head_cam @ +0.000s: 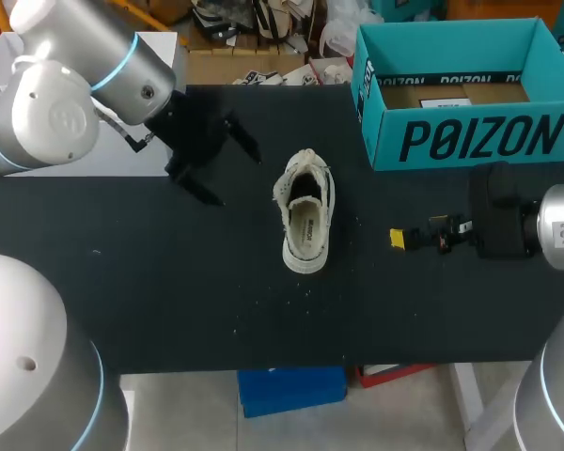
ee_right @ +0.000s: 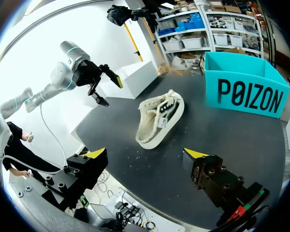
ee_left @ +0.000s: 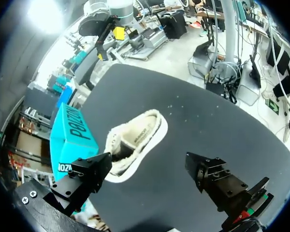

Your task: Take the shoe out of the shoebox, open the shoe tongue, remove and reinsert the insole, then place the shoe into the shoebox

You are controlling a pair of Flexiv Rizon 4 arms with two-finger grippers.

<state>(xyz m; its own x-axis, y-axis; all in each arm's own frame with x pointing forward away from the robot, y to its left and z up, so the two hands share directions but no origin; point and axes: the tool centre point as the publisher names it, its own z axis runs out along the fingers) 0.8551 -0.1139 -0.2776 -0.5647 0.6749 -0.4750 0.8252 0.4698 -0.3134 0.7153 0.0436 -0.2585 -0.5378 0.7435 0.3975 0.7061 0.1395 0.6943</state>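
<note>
- Black table (head_cam: 169, 301): fills most of the head view, with pale specks scattered around the middle.
- Left arm (head_cam: 66, 103): comes in from 10 o'clock in the head view, its wrist angled down toward the table centre.
- Right arm (head_cam: 559, 225): comes in from 3 o'clock, high and tilted down over the table, pointing toward 9 o'clock.
- Shoebox (head_cam: 470, 141): teal, open, no lid on it. It sits at the table's 1 o'clock corner, with a brown cardboard floor and a white slip visible inside. No shoe in it. Also seen in the wrist views (ee_left: 70, 137) (ee_right: 246, 92).
- Shoe (head_cam: 305, 224): off-white with a fuzzy lining, on the table near the centre, out of the box. The box is at 2 o'clock from it, well apart. Toe points to 12 o'clock, heel to 6, opening facing up. A pale printed strip runs along its top; can't tell if that is the tongue or the insole. Nothing touches it (ee_left: 135, 142) (ee_right: 159, 118).
- Left gripper (head_cam: 227, 169): at 10 o'clock from the shoe, near it but apart. Fingers spread wide and holding nothing; its wrist view (ee_left: 147, 164) shows the shoe ahead of the gap.
- Right gripper (head_cam: 399, 239): at 3 o'clock from the shoe, clear of it, yellow tip toward the shoe. Its wrist view (ee_right: 146, 153) shows the fingers wide apart and empty, with the shoe ahead.
</note>
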